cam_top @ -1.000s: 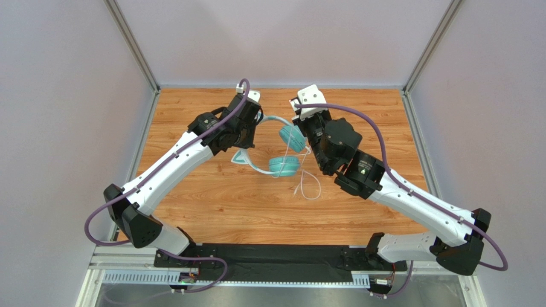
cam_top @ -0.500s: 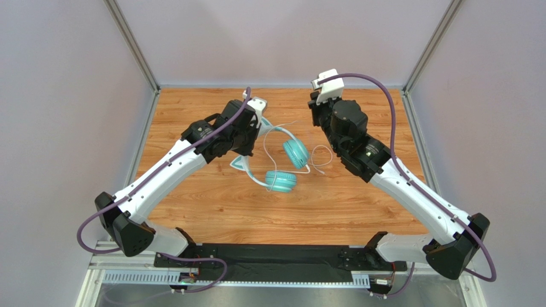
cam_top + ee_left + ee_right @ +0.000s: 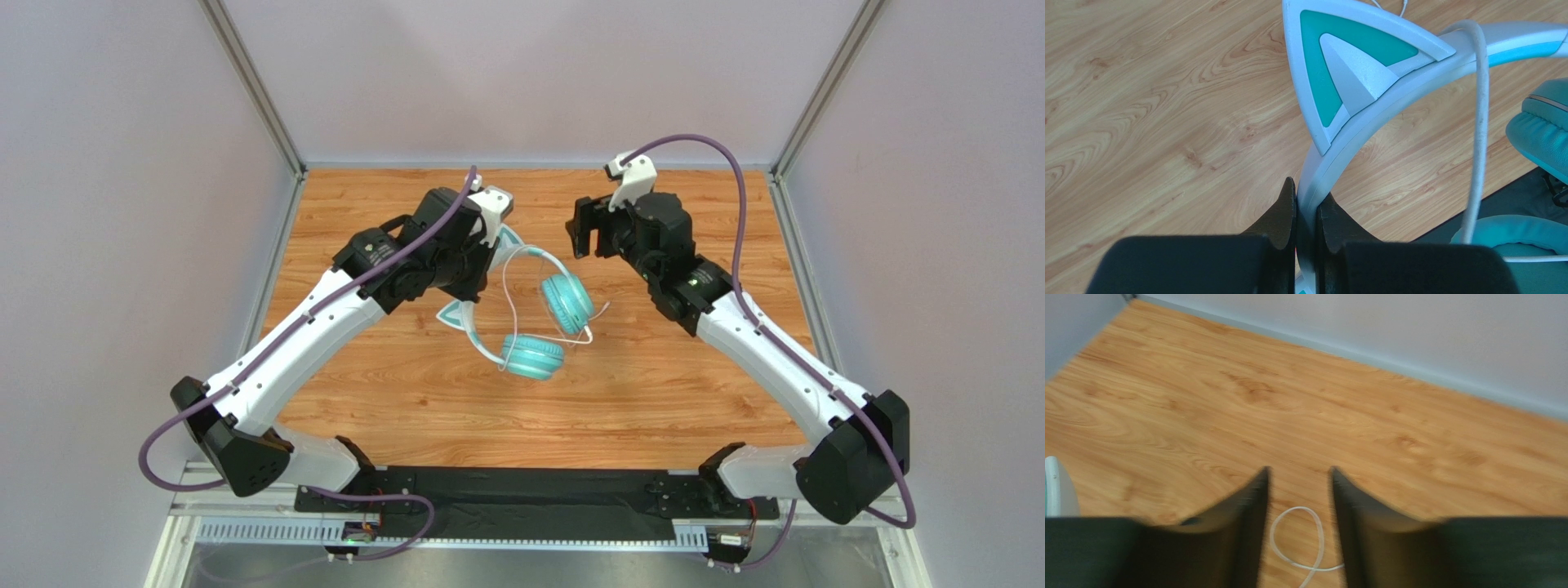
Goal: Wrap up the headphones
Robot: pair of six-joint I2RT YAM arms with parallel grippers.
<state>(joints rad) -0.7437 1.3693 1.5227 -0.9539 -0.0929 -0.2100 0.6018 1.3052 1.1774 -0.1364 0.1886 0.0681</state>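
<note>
The headphones [image 3: 563, 301] are in the middle of the table [image 3: 687, 368], between the two arms and closer to the left one. They seem to hang from the headband [image 3: 1364, 131], with the two turquoise ear cups [image 3: 1542, 131] toward the near side. I cannot tell if the lower cup touches the wood.

I judge them to be light. The headband is a stiff, springy plastic arc, smooth and a bit slippery, while the cups are padded and can swing on their joints. The pointed cat ear [image 3: 1339, 73] looks thin and could break if it is squeezed. The best place to hold is the bare headband beside the ear, as it is held now. The thin white cable [image 3: 1479, 122] is soft and limp. It will not keep a shape by itself, so it must be pinched and led around under a little tension.

The left gripper [image 3: 1306, 202] is clenched on the headband, just below the cat ear, one finger on each side of the band. The cable passes over the band near this grip and goes down to the cups.

The right gripper [image 3: 1298, 478] is released, with its jaws apart and nothing between them. It stands near the far cup, not touching the headphones. Below it a loose loop of cable lies on the wood.
</note>
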